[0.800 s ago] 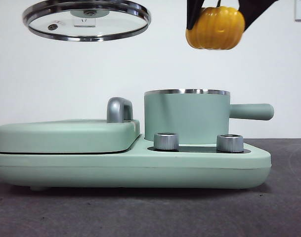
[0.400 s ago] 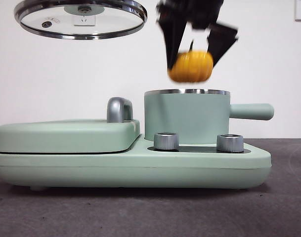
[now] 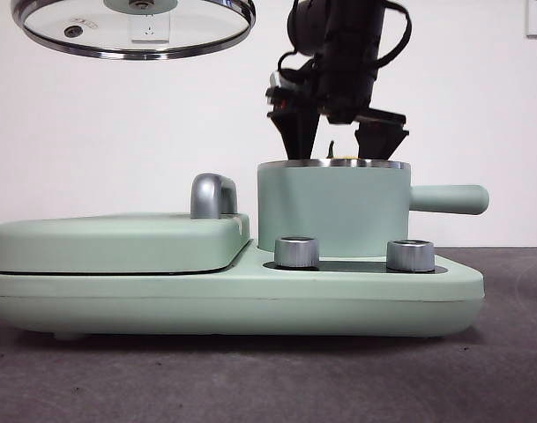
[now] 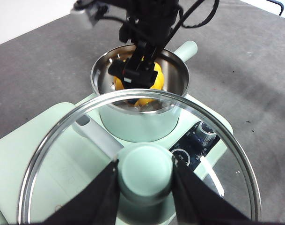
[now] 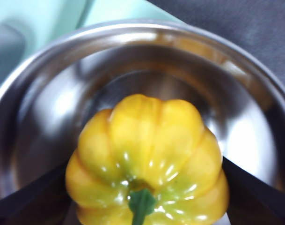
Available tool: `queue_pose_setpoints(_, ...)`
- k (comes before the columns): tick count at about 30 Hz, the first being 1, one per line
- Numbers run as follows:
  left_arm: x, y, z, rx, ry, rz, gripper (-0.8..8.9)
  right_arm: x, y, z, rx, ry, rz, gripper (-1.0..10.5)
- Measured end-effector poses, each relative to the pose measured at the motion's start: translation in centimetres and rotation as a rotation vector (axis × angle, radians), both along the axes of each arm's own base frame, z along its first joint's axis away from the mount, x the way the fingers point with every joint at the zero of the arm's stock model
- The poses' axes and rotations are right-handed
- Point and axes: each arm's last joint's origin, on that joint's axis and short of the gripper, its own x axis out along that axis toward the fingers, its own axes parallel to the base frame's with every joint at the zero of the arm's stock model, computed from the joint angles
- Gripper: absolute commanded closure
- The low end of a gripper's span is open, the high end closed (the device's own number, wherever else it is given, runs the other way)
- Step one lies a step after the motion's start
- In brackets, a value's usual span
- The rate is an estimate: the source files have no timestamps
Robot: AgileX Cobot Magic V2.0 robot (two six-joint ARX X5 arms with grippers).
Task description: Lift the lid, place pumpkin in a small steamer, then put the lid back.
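My left gripper [image 4: 144, 171] is shut on the mint green knob [image 4: 144, 164] of the clear glass lid [image 3: 134, 26]. It holds the lid high at the upper left, clear of the pot. My right gripper [image 3: 339, 141] reaches down into the small steamer [image 3: 332, 207], its jaws pressed against both sides of the yellow-orange pumpkin [image 5: 147, 150]. The pumpkin sits inside the steel bowl [image 5: 48, 108], stem towards the camera. In the front view the pot wall hides most of it. The left wrist view shows the pumpkin [image 4: 157, 80] in the pot [image 4: 137, 124] under the right gripper [image 4: 137, 70].
The pot stands on a mint green cooker base [image 3: 250, 304] with two steel knobs [image 3: 296, 252] at its front. A flat griddle cover [image 3: 118, 242] with a chrome handle [image 3: 212, 196] lies to the left. The pot's side handle [image 3: 449, 199] points right.
My right gripper has come in from the upper right and gone down, lowering the pumpkin into the pot. The lid has drifted slightly up and to the left.
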Motion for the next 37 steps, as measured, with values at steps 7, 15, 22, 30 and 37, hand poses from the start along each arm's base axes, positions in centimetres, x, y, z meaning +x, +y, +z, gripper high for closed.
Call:
queue_pose_setpoints(7, 0.0, 0.0, 0.0, 0.004, 0.005, 0.0, 8.08, 0.2, 0.1, -0.5, -0.006, 0.011, 0.0, 6.7)
queue_pose_setpoints(15, 0.0, 0.0, -0.1, 0.004, 0.006, 0.0, 8.08, 0.1, 0.1, -0.5, -0.009, 0.016, 0.0, 6.7)
queue_pose_setpoints(22, -0.1, 0.1, -0.2, 0.013, 0.017, 0.0, 8.08, 0.2, 0.1, -0.6, -0.01, 0.019, 0.0, 6.7)
queue_pose_setpoints(30, -0.3, 0.3, 0.0, 0.005, 0.008, 0.0, 8.08, 0.7, 0.6, -2.4, -0.031, 0.056, 0.005, 6.2)
queue_pose_setpoints(37, -0.4, 0.3, 0.1, 0.006, 0.008, 0.0, 8.08, 0.6, 0.8, -2.4, -0.031, 0.056, 0.008, 4.8)
